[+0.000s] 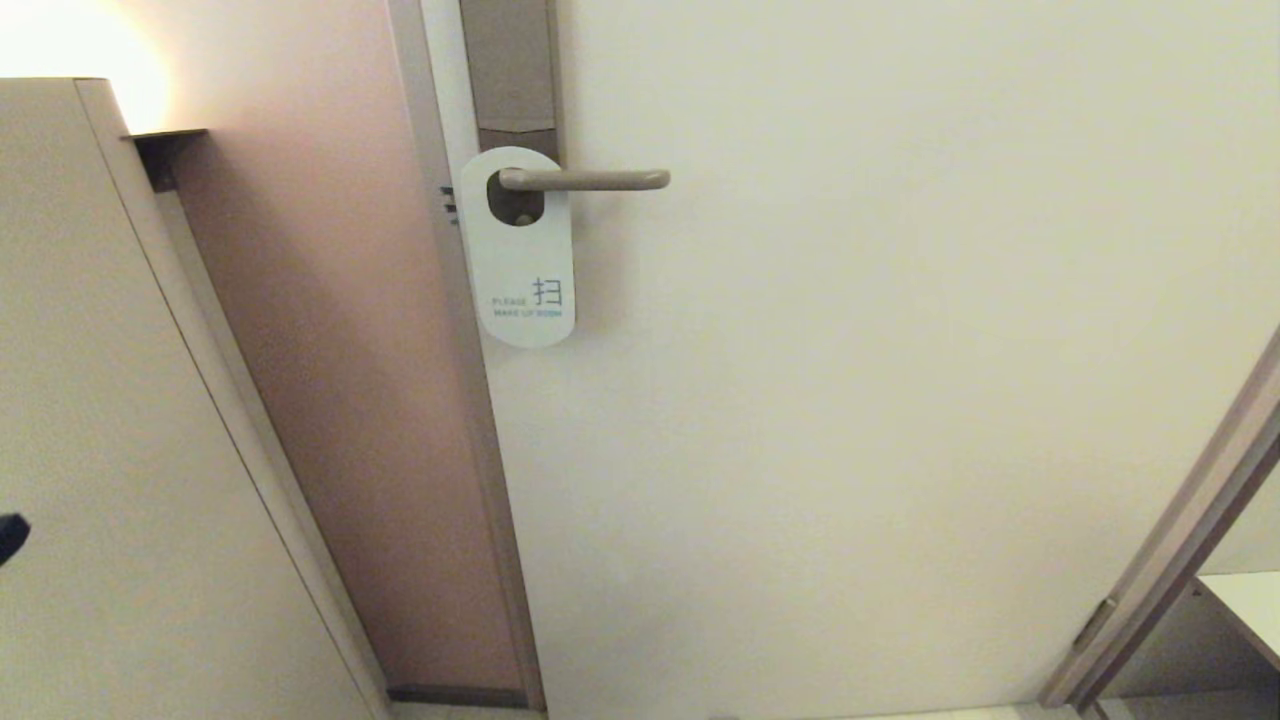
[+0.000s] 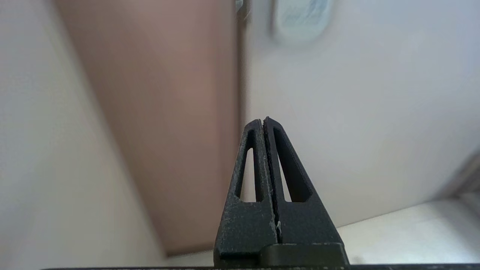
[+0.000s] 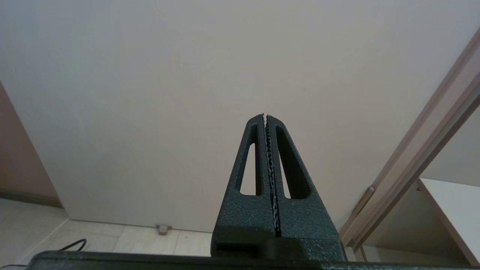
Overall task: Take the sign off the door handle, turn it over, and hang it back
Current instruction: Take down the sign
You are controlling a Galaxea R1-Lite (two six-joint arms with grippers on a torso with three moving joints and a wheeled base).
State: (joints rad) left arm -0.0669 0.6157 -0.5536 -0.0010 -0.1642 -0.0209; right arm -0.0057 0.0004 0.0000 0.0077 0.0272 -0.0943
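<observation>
your sign hangs white face out on the door handle, hole over the lever by the plate. your left gripper, fingers pressed together, sits well below the handle, the sign far beyond its tips. your right gripper is parked, fingers closed, facing bare door below the handle.

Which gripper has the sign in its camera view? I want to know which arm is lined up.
The left gripper: the sign shows beyond it; the right gripper faces bare door.
</observation>
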